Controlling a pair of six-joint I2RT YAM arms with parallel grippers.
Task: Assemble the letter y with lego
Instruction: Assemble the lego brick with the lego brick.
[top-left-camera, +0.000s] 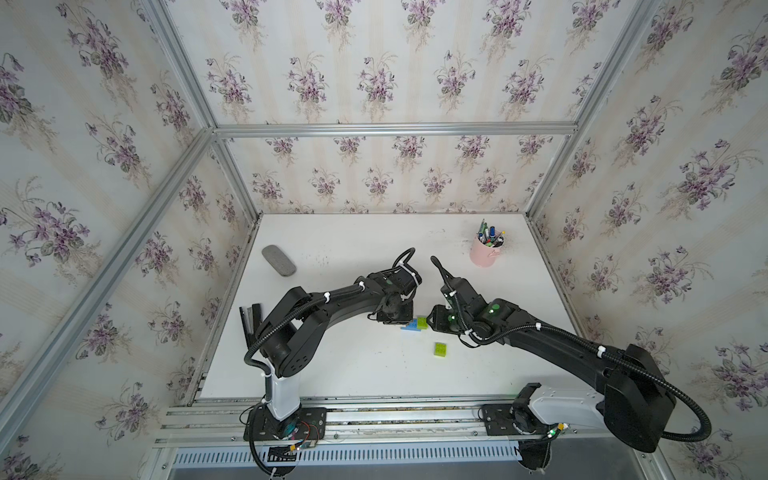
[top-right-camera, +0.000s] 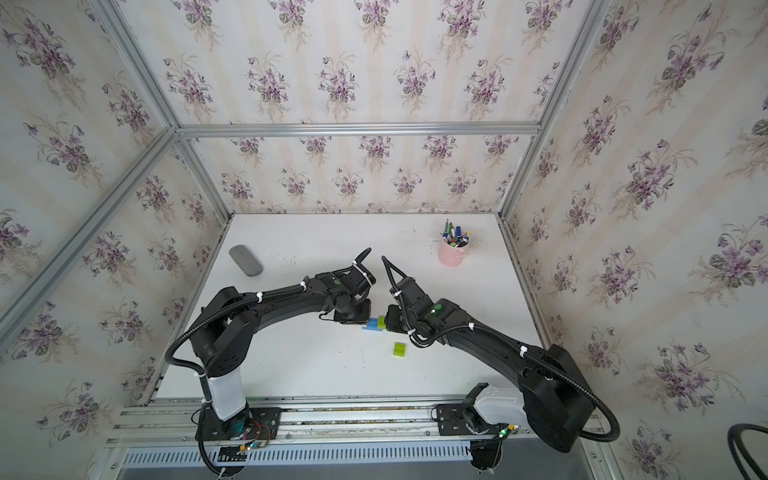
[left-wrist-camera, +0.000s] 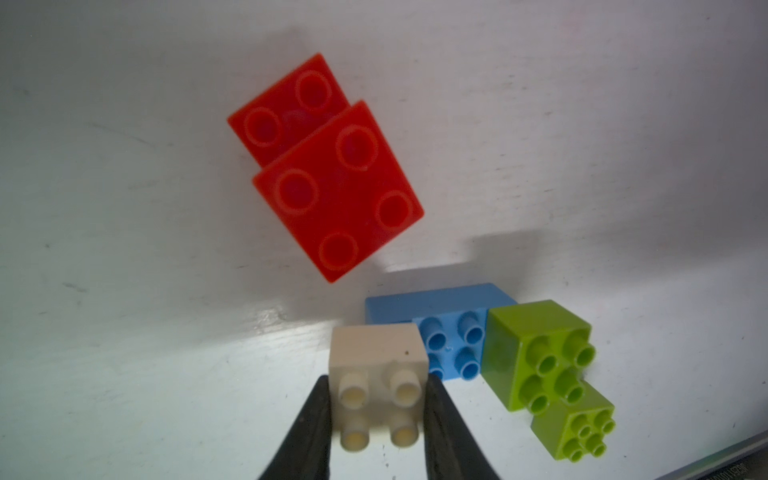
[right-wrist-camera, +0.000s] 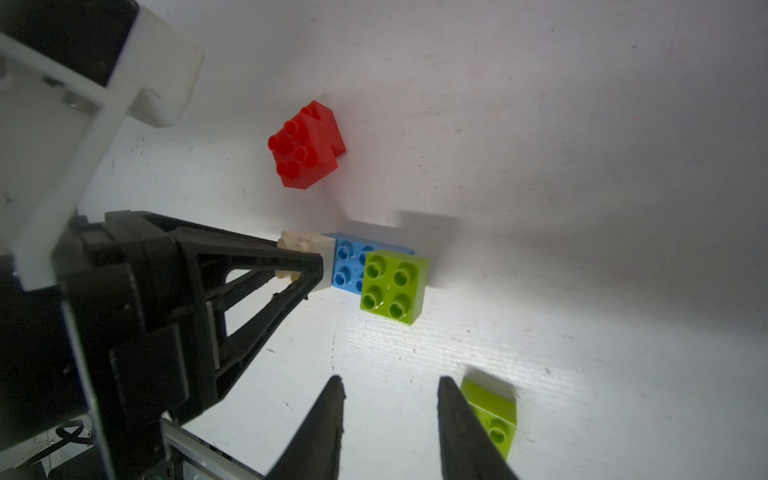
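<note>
Clamping the cream brick (left-wrist-camera: 376, 353) in the left gripper (left-wrist-camera: 378, 380) at one end of the blue brick (left-wrist-camera: 436, 303), green brick (left-wrist-camera: 536, 353) atop the other. Holding the right gripper (right-wrist-camera: 390, 379) spread, empty, beside a loose green (right-wrist-camera: 494, 411). Apart on the table (top-left-camera: 353, 374): joined red pair (left-wrist-camera: 332, 187).

Two square red bricks (left-wrist-camera: 332, 183) are joined in a half-offset stack, studs up, on the bench (top-left-camera: 353, 365), apart from the rest. The longer blue brick (left-wrist-camera: 451, 349) lies flat nearby, studs up, with a lime-green brick (left-wrist-camera: 536, 353) on one end and four studs bare in the middle. At its other end sits the cream-white brick (left-wrist-camera: 376, 357), pinched between the jaws of the left gripper (left-wrist-camera: 379, 386). A second lime-green brick (top-left-camera: 440, 349) lies loose, near but apart.
</note>
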